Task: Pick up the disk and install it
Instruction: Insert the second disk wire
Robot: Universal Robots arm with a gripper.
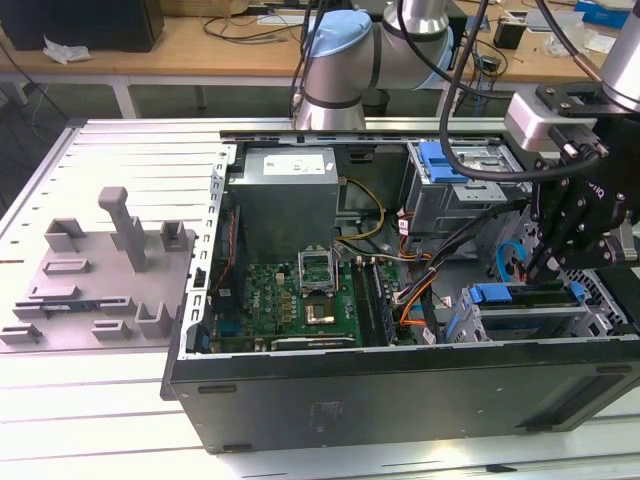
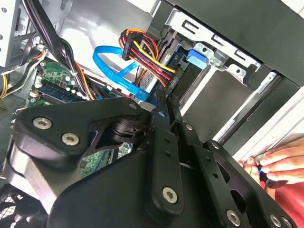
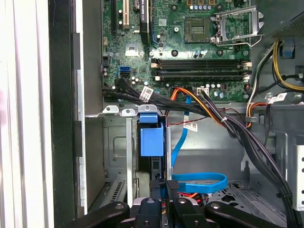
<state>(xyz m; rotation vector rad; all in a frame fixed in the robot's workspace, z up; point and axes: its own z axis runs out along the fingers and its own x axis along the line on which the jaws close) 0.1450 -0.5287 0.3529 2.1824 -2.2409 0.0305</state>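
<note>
Looks like the install step, with the disk [image 3: 151,140] edge-on in its bay at the case's [image 1: 400,385] corner and the gripper's [image 3: 166,186] fingers narrow, most likely gripping something thin, just beside its end; calls for a straight push clear of the blue cable [image 3: 199,182].

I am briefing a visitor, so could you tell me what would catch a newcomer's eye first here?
The open computer case with its green motherboard dominates the exterior view. At that view's right, the black claw hangs over the drive bay, above the disk in its blue bracket. Bright blue cables stand out in both wrist views.
</note>
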